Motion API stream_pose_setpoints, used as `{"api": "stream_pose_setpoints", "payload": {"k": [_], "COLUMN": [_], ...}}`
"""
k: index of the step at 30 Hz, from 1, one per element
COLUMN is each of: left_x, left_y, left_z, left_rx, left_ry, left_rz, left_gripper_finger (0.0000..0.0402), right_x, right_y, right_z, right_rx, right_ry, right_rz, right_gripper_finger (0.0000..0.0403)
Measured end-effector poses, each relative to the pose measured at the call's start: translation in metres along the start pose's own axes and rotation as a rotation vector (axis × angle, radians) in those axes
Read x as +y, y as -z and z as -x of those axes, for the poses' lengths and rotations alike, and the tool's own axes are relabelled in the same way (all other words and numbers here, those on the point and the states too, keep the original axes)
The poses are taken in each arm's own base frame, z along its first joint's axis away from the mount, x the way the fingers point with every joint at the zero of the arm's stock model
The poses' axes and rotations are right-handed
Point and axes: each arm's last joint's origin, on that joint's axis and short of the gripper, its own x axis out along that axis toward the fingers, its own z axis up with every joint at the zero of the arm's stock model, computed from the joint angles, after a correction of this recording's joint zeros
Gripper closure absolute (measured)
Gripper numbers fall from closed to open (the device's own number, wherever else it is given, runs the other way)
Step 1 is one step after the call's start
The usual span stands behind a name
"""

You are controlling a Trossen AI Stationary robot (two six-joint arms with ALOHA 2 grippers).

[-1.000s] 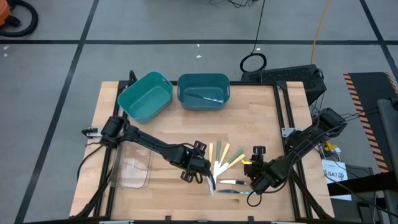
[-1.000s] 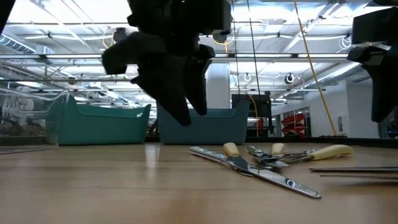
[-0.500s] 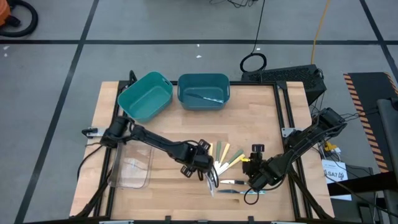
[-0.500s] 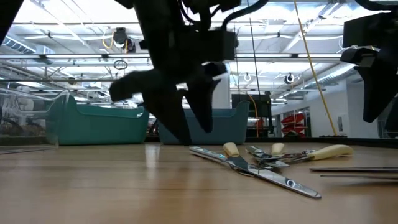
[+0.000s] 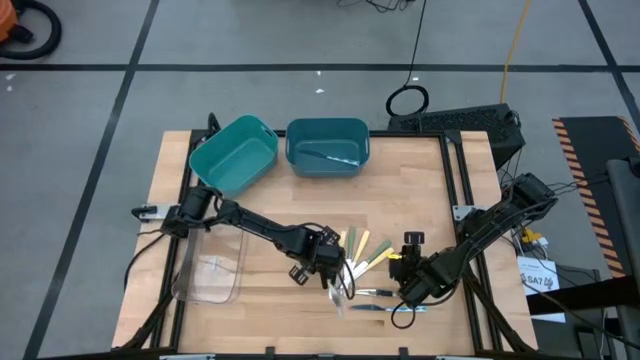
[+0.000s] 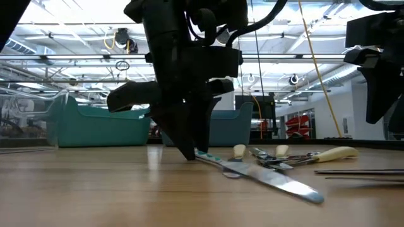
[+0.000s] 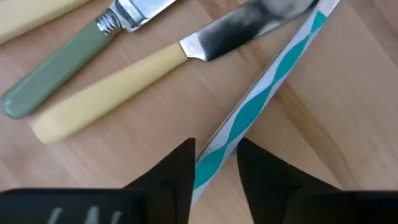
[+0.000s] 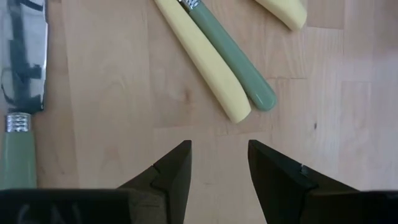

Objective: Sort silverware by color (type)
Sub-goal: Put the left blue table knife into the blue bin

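From above, the left gripper [image 5: 336, 277] is down in the silverware [image 5: 358, 262] pile mid-table, the low view shows it touching down on a striped knife [image 6: 259, 175], and its wrist view has both fingers [image 7: 168, 177] straddling that handle, so I'd squeeze squarely before lifting, while the right gripper [image 8: 217, 165] hovers open and empty.
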Motion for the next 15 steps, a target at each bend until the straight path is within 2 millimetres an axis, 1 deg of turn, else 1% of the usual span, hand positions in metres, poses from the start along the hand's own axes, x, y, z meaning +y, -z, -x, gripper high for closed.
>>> {"api": "stream_pose_setpoints", "payload": {"k": [2, 5, 9, 15], "left_x": [-0.0001, -0.0025, -0.0052, -0.0052], "left_y": [0.0003, -0.0006, -0.0018, -0.0017], "left_z": [-0.0004, -0.0003, -0.0003, -0.0009], "left_rx": [0.002, 0.007, 0.013, 0.014], "left_ry": [0.002, 0.001, -0.011, -0.01], "left_rz": [0.003, -0.005, -0.012, 0.041], "left_gripper_finger": [0.03, 0.0313, 0.0316, 0.0316], "right_x": [0.0003, 0.0003, -0.0001, -0.0002], "right_y": [-0.0004, -0.0004, -0.0008, -0.0019], "right_z": [0.0, 0.0, 0.0, 0.0], "right_rx": [-0.003, -0.004, -0.017, -0.038], "right_ry": [-0.003, -0.004, 0.012, 0.026], "right_rz": [-0.003, -0.003, 0.007, 0.013], "right_gripper_finger": [0.025, 0.025, 0.025, 0.025]}}
